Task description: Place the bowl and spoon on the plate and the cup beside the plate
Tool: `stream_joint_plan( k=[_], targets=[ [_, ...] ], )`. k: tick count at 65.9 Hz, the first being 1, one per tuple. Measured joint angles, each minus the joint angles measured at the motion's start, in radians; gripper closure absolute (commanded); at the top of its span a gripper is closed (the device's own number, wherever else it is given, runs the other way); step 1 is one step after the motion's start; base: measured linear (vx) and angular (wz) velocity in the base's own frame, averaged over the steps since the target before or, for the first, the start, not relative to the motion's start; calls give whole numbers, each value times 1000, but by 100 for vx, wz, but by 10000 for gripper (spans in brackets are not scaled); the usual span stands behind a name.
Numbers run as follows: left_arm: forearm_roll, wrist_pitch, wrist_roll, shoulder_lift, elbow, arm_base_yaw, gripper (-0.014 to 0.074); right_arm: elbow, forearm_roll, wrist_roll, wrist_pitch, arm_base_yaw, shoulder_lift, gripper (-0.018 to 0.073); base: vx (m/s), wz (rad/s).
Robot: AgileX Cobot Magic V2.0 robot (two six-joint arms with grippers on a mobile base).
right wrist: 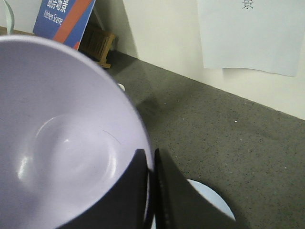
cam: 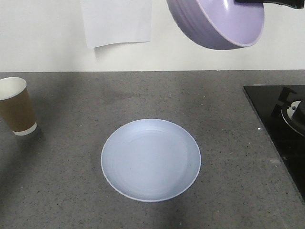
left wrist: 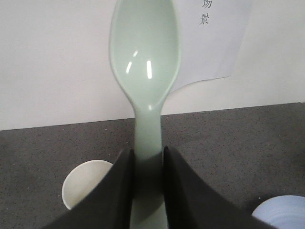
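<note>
The pale blue plate (cam: 150, 159) lies on the grey counter, with nothing on it. High above it, tilted, hangs the lavender bowl (cam: 217, 22), its rim pinched by my right gripper (right wrist: 150, 160), one finger inside and one outside. The bowl (right wrist: 62, 143) fills the left of the right wrist view, and a sliver of the plate (right wrist: 217, 205) shows below. My left gripper (left wrist: 147, 155) is shut on the handle of the mint-white spoon (left wrist: 145, 62), scoop pointing away. The brown paper cup (cam: 15, 106) stands upright at the far left; its white rim (left wrist: 83, 183) shows under the left fingers.
A black stovetop (cam: 281, 126) occupies the counter's right side. A white paper sheet (cam: 116, 21) hangs on the back wall. A blue and orange sign (right wrist: 64, 19) and a wooden rack (right wrist: 97, 43) stand far off in the right wrist view.
</note>
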Motion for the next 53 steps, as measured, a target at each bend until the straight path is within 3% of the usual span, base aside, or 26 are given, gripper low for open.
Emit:
stream_joint_plan(
  k=[53],
  targets=[
    [0, 0, 0, 0, 0, 0, 602, 0, 0, 0, 0, 0, 0, 561, 0, 0]
  ],
)
